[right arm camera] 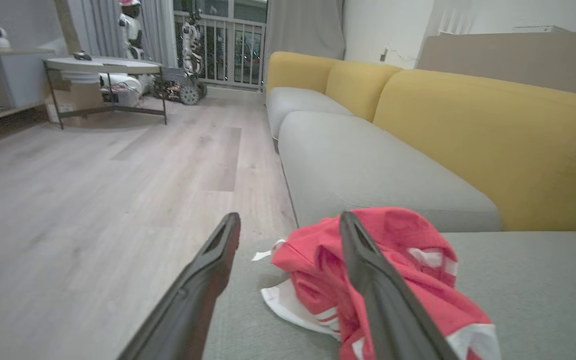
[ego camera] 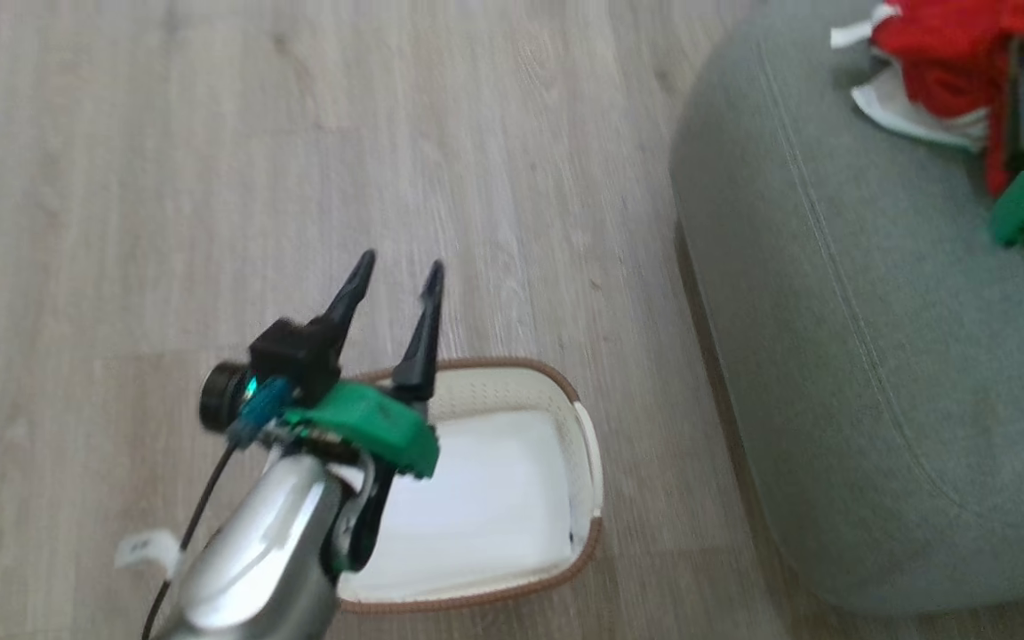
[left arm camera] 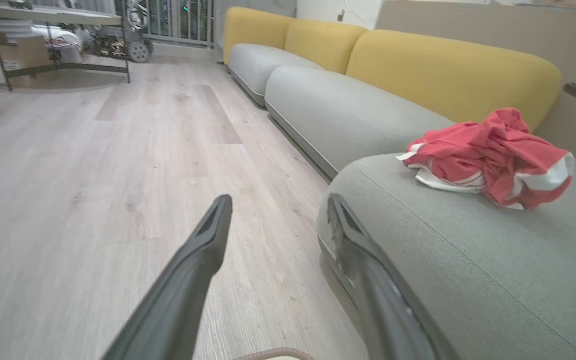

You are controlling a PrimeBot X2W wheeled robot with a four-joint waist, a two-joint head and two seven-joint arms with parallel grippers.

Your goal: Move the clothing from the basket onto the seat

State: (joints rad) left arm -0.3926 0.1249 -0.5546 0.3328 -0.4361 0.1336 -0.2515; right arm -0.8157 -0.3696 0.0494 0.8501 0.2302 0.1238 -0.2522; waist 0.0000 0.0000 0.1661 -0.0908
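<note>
Red clothing (right arm camera: 398, 260) lies bunched on the grey-green seat (ego camera: 832, 356). Right end effector (right arm camera: 289, 220) is just over it, jaws spread, gripping nothing. Left end effector (ego camera: 400, 264) is open above the cream basket (ego camera: 588, 462) on the floor.

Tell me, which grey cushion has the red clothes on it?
The nearest seat, beside the basket, holds the clothes; the two farther cushions hold none.

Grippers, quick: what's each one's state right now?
Left gripper: open, empty, by the basket.
Right gripper: open, gripping nothing; the clothing lies on the seat.
</note>
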